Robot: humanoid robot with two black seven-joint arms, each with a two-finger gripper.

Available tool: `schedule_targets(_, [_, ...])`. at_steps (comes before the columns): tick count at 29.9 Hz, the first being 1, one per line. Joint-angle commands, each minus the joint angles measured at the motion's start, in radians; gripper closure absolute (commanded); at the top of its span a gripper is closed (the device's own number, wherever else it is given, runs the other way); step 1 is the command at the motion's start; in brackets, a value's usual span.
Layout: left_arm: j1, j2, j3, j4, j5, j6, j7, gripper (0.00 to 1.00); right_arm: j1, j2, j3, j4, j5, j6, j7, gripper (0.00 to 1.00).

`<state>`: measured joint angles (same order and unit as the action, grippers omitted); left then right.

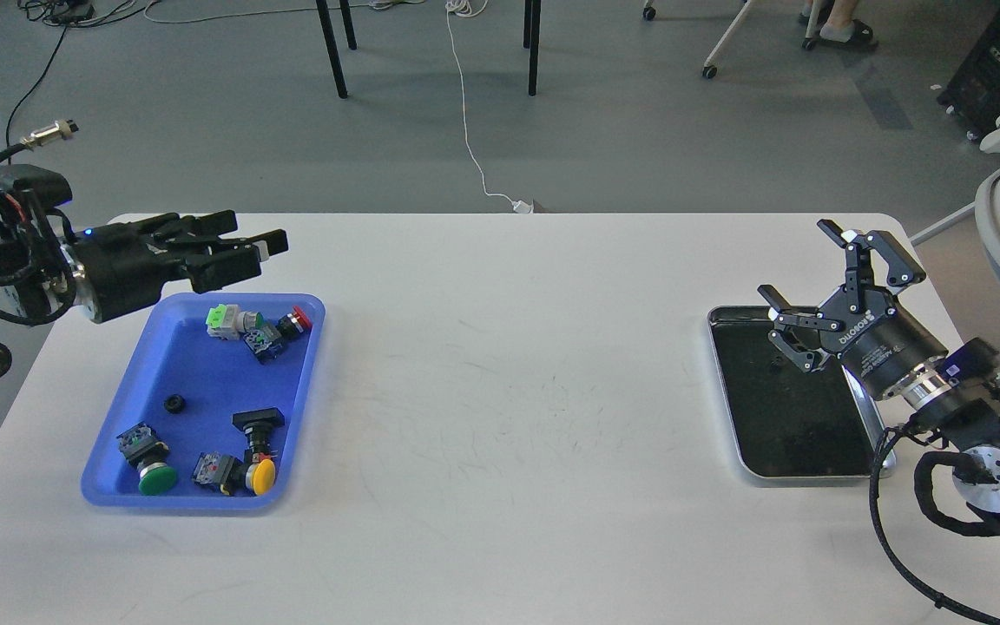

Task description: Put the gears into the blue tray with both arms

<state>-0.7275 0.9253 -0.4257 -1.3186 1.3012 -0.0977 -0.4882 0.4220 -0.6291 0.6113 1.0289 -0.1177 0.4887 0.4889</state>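
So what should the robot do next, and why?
Probably lower the right gripper toward the metal tray to look for a gear. Its fingers are spread open and empty high above the black mat, where a small dark spot may be a gear, though that is hard to tell. The blue tray shows only one gear.

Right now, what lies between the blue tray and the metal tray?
Only bare white table between the blue tray and metal tray, per the head view.
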Motion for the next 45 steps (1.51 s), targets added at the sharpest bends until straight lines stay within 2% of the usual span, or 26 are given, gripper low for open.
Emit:
schedule_targets(1, [0.043,-0.051,-0.066,-0.083,-0.311,0.003,0.0,0.02,-0.002,0.0,-0.001,-0.001,-0.02,0.0,0.0,0.02])
schedule_targets(4, [0.126,-0.126,-0.168,-0.09,-0.408,0.001,0.0,0.02,-0.003,0.0,-0.001,-0.001,-0.026,0.0,0.0,0.02])
schedule_targets(14, [0.48,-0.44,-0.554,-0.076,-0.46,-0.007,0.0,0.02,-0.003,-0.015,-0.002,0.003,-0.063,0.0,0.0,0.02])
schedule_targets(18, [0.534,-0.522,-0.668,-0.027,-0.554,-0.072,0.126,0.02,-0.003,-0.029,-0.005,0.034,-0.146,0.0,0.0,0.02])
schedule_targets(22, [0.566,-0.559,-0.723,0.032,-0.585,-0.154,0.209,0.02,0.012,-0.07,-0.008,0.08,-0.27,0.0,0.0,0.02])
schedule_targets(24, [0.571,-0.559,-0.723,0.038,-0.585,-0.158,0.229,0.02,0.032,-0.099,-0.008,0.101,-0.348,0.0,0.0,0.02])
schedule_targets(30, [0.585,-0.562,-0.725,0.036,-0.585,-0.16,0.224,0.02,0.22,-0.196,-0.102,0.148,-0.713,0.0,0.0,0.02])
schedule_targets(37, [0.585,-0.562,-0.725,0.035,-0.583,-0.162,0.22,0.02,0.588,-0.239,-0.46,0.126,-1.057,0.0,0.0,0.02])
schedule_targets(42, [0.583,-0.563,-0.732,0.035,-0.583,-0.162,0.22,0.02,0.779,-0.23,-0.718,0.03,-1.238,0.0,0.0,0.02])
schedule_targets(45, [0.583,-0.563,-0.732,0.035,-0.583,-0.162,0.22,0.02,0.814,-0.175,-0.81,-0.085,-1.353,0.0,0.0,0.02])
